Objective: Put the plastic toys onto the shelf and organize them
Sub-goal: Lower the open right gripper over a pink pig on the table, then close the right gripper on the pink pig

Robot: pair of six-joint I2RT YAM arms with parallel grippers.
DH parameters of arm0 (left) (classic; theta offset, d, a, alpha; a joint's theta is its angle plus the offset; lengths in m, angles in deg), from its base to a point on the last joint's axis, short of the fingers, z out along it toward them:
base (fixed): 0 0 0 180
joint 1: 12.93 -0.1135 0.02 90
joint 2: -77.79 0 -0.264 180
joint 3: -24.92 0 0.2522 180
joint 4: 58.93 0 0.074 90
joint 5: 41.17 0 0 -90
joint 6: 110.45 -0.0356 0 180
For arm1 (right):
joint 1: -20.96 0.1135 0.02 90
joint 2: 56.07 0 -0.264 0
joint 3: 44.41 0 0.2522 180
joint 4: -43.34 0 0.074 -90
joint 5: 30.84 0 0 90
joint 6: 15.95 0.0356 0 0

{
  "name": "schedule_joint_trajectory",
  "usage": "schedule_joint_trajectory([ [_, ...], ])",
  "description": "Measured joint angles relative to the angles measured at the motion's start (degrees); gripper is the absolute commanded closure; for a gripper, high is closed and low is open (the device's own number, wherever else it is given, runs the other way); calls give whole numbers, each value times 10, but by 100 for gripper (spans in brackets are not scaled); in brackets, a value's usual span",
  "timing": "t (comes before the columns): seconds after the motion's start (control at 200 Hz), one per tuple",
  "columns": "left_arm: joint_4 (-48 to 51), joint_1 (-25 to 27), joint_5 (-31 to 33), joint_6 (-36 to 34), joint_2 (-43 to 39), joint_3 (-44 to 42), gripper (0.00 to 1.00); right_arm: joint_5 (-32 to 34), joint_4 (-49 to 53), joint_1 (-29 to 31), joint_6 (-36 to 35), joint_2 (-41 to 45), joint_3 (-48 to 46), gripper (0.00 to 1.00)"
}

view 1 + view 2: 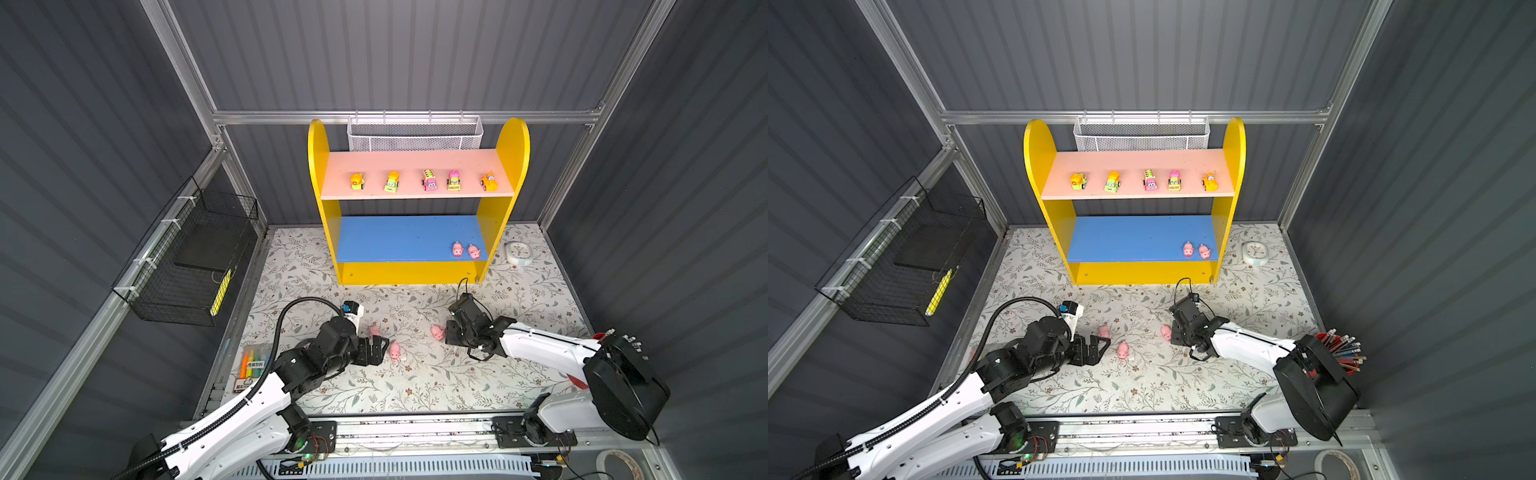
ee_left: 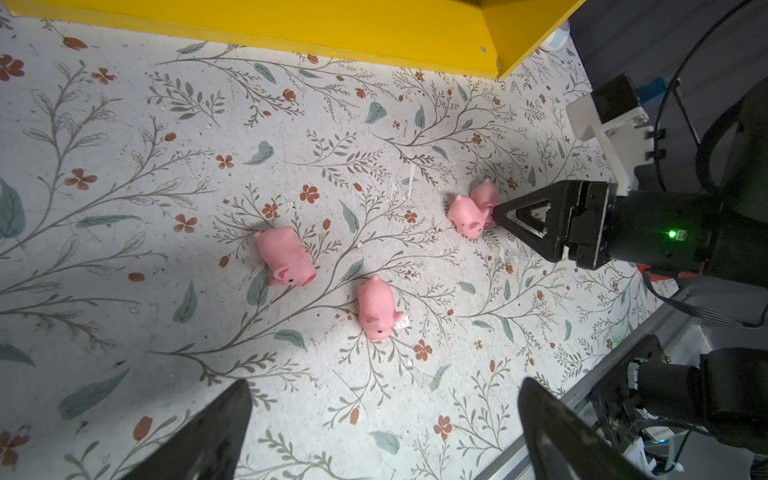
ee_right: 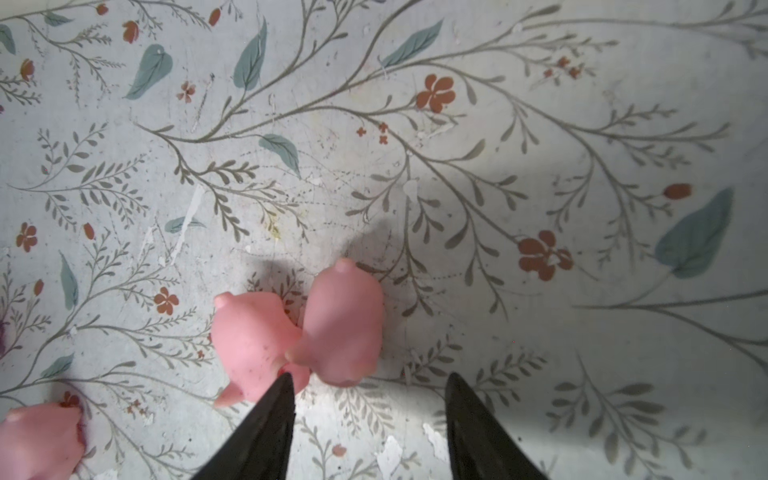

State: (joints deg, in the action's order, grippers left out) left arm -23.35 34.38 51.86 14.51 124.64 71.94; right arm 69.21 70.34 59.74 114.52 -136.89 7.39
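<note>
Right gripper (image 3: 370, 377) jaws parted, empty. Two touching small pink plastic pigs (image 1: 437, 332) just left of it, lower centre in a top view.

No words or numbers can be read here. The pack of colored markers (image 1: 250, 368) has a white label with dark print, but the print is too small and blurry to read. The round white clock (image 1: 519, 253) beside the shelf (image 1: 407, 272) has marks on its face, but they are too tiny to make out.
</note>
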Motion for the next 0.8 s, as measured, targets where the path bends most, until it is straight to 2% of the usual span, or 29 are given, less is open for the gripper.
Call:
schedule_joint_trajectory([
  [0.52,12,0,12,-15,14,25,0,9,-24,-3,-3,-60,23,44],
  [0.8,17,0,15,-19,22,34,0,14,-26,-10,-10,-61,26,54],
])
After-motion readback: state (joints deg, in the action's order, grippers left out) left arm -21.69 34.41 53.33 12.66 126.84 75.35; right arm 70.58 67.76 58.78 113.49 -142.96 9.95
